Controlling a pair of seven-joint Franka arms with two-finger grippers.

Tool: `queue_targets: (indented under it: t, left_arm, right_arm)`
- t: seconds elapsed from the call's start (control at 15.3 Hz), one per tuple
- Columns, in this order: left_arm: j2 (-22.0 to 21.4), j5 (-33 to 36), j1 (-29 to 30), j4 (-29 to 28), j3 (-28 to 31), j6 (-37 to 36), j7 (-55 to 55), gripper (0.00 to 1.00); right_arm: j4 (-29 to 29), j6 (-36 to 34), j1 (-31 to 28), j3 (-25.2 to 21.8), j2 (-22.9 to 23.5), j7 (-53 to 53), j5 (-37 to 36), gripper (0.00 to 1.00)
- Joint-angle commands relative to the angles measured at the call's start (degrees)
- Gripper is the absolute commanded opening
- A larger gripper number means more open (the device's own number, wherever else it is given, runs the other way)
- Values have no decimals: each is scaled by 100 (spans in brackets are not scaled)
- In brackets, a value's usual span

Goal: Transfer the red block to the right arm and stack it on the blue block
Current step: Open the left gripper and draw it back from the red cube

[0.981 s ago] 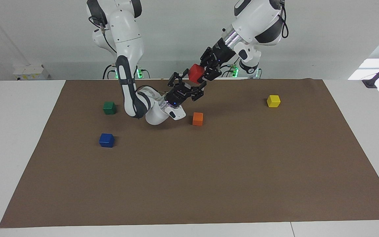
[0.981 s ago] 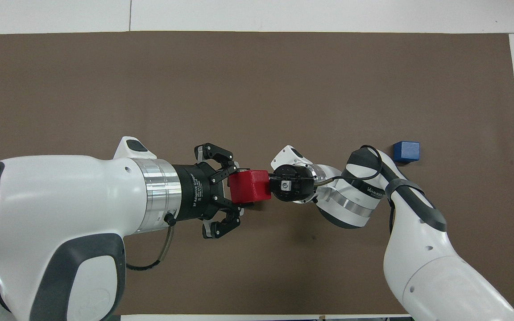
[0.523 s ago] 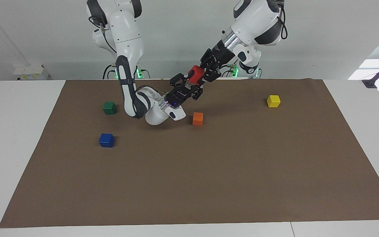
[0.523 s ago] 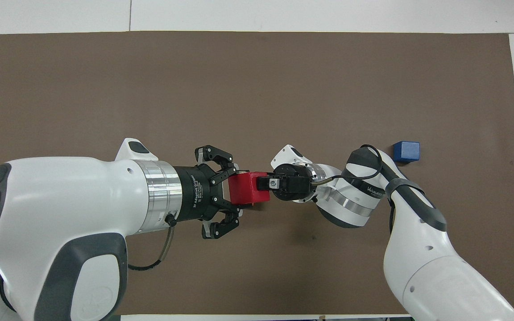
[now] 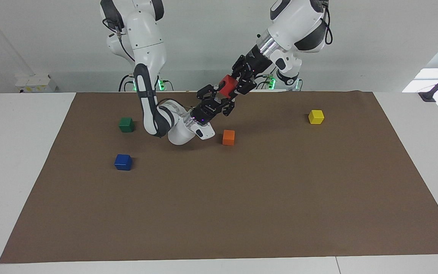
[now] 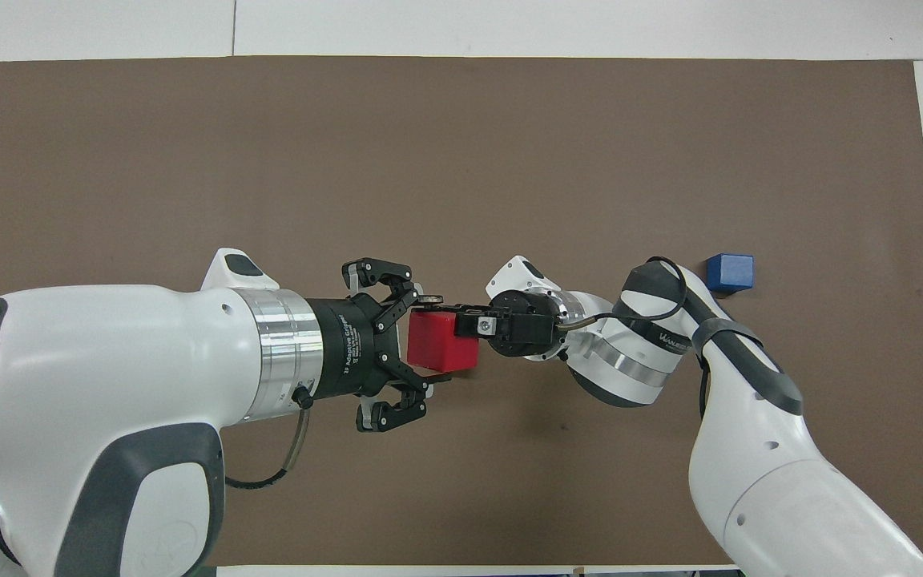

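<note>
The red block (image 5: 226, 85) hangs in the air over the mat's middle, near the robots' edge. My left gripper (image 5: 234, 84) is letting go of it; both also show in the overhead view, block (image 6: 439, 351) and gripper (image 6: 421, 344). My right gripper (image 5: 219, 97) points up at the block from below with its fingers closed on it, and the tips reach the block's sides. In the overhead view it (image 6: 461, 324) is edge-on against the block. The blue block (image 5: 123, 162) sits on the mat toward the right arm's end, also seen from overhead (image 6: 730, 272).
A green cube (image 5: 126, 124) sits nearer to the robots than the blue block. An orange cube (image 5: 228, 137) lies below the two grippers. A yellow cube (image 5: 316, 117) sits toward the left arm's end. A brown mat (image 5: 242, 213) covers the table.
The two grippers have stayed close to each other. The right gripper has closed its fingers on the red block, which the left gripper is now letting go of.
</note>
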Motion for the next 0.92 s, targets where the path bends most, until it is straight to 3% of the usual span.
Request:
queue_targets:
  t: [0.0,0.26,0.52,0.65,0.85]
  left_arm:
    - [-188,-134,-52,-184,67,103,-12,100]
    - [-346,-90,97,-184,137,-151,251,100]
    - [-610,-90,1202,-176,138,-1038,1304,100]
    - [-610,-73,1704,-132,138,-1232,1937,100]
    - [-593,1092,2083,-114,138,-1260,2561,100]
  right_arm:
    - [69,104,-1,21,20,-119,97,0]
    - [112,210,-27,21,-24,-102,97,0]
    - [95,279,-88,12,-190,327,79,0]
    - [43,839,-228,3,-506,635,-26,0]
    - [86,1832,-404,-14,-963,1101,-482,0]
